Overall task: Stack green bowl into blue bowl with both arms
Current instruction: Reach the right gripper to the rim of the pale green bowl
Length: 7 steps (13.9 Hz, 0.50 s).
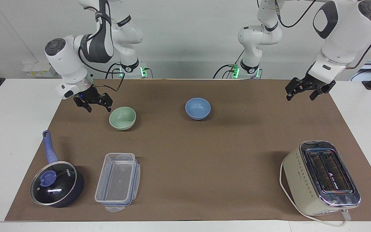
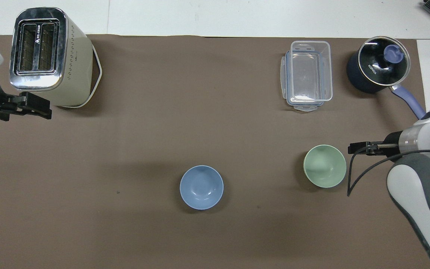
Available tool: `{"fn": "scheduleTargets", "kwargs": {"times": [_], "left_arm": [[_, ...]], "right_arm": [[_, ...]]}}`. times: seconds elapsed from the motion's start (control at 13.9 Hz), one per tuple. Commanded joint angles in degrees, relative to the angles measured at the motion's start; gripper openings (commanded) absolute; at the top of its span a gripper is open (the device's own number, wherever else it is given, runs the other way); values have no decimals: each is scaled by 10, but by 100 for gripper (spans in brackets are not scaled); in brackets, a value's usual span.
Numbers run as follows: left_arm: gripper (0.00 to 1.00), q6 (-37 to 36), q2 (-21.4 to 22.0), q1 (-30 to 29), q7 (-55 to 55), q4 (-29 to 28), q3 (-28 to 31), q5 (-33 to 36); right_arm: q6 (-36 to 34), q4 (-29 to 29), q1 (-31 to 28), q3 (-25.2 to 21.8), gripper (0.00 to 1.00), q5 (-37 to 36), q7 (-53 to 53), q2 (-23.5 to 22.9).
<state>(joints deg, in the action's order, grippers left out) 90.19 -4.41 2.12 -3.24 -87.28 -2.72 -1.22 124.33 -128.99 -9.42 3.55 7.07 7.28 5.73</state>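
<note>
While upright, green bowl (image 1: 122, 118) mouth-up, round.

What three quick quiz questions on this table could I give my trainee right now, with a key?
1. True or false: the green bowl already sits inside the blue bowl.
2. Which gripper is close beside the green bowl? A) left gripper B) right gripper C) neither
3. Fill in: the clear container lies between the saucepan and the ____.

Key:
1. False. The bowls stand apart on the brown mat, both empty.
2. B. It hangs open just beside the green bowl, not holding it; the left gripper waits open in the air at the left arm's end of the table.
3. Toaster.
</note>
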Motion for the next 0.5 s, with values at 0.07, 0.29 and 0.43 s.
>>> {"fn": "scheduleTargets", "kwargs": {"times": [0.07,0.29,0.43], "left_arm": [[100,-14,-2,-7,3,11,-2,7],[100,-14,-2,-10,3,11,-2,7],[100,-14,-2,-10,3,11,-2,7]], "right_arm": [[60,-59,2,1,100,18,37,1],[120,-79,-2,1,100,19,70,-34],[120,-86,-2,1,100,20,87,-47]]}}
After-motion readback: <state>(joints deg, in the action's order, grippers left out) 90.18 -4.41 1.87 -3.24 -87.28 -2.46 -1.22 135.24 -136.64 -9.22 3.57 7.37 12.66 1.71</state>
